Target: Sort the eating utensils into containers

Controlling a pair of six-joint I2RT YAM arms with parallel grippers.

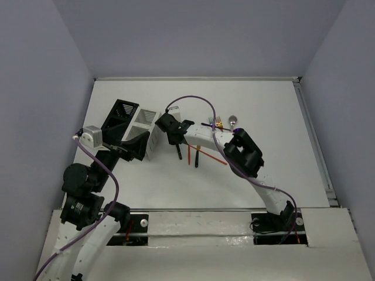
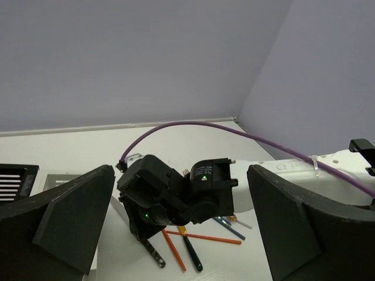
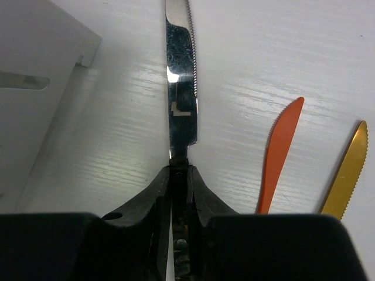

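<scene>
My right gripper (image 3: 180,175) is shut on the black handle of a silver knife (image 3: 179,76), whose serrated blade points toward the white caddy (image 3: 35,88). In the top view this gripper (image 1: 174,140) sits just right of the white caddy (image 1: 146,126) and the black caddy (image 1: 123,120). An orange knife (image 3: 280,158) and a gold-bladed knife (image 3: 345,172) lie beside it on the table. My left gripper (image 1: 126,150) is open and empty at the caddies' near end. In the left wrist view it (image 2: 180,193) faces the right gripper (image 2: 158,199).
An orange stick (image 1: 214,155) lies across the table right of the knives. More cutlery (image 1: 217,123) and a spoon (image 1: 233,121) lie farther back, partly behind the right arm. The purple cable (image 1: 193,99) arches over the middle. Raised rails edge the table.
</scene>
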